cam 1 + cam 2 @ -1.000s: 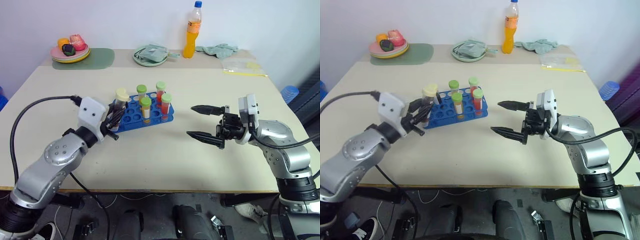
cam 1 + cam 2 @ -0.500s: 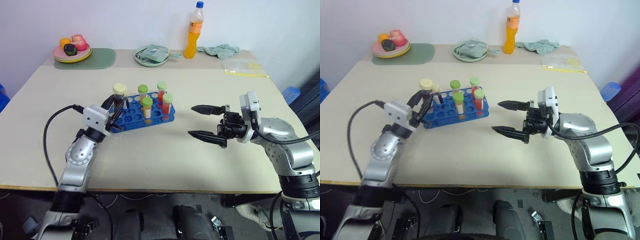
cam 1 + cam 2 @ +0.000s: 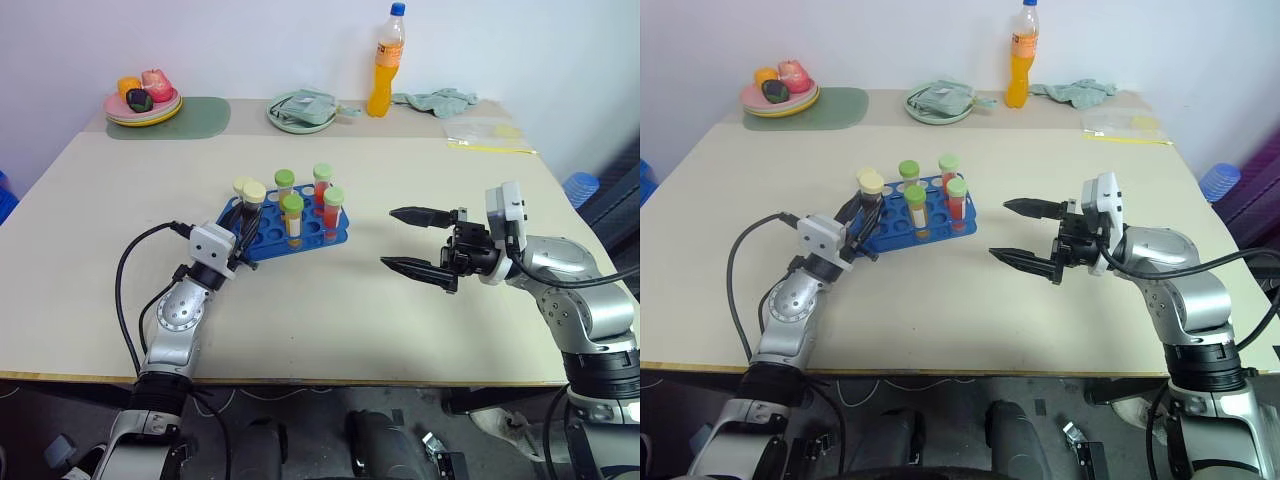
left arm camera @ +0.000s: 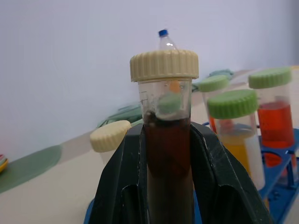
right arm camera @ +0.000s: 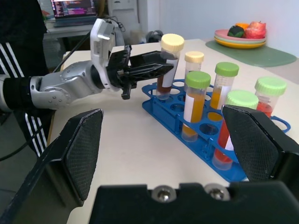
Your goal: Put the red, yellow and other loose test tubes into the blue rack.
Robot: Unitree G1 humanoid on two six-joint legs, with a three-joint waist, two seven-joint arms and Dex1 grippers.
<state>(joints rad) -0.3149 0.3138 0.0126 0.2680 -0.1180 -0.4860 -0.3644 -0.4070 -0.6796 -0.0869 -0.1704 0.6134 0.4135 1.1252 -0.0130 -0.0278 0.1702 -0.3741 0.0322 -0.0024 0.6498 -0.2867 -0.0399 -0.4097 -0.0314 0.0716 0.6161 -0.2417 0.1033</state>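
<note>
The blue rack (image 3: 311, 236) stands mid-table with four green-capped tubes upright in it, two red (image 3: 322, 188) and two yellow-orange (image 3: 292, 222), plus a pale-capped tube (image 3: 243, 185) at its left end. My left gripper (image 3: 244, 217) is shut on a dark-liquid test tube (image 4: 168, 140) with a pale yellow cap (image 3: 254, 192). It holds the tube upright over the rack's near left corner (image 5: 156, 106); I cannot tell whether the lower end sits in a hole. To the right of the rack, my right gripper (image 3: 388, 238) hovers open with nothing between its fingers.
Along the far edge stand an orange drink bottle (image 3: 385, 65), a fruit plate (image 3: 140, 103) on a green mat (image 3: 195, 116), a plate with a folded cloth (image 3: 300, 110), a rag (image 3: 435, 98) and a plastic bag (image 3: 487, 131). A person in dark striped clothing (image 5: 14, 60) stands beyond the left side.
My left gripper has carried the pale-capped tube a little to the right and down to the rack's left end, and its arm has swung in and lowered. The right gripper has stayed still and open.
</note>
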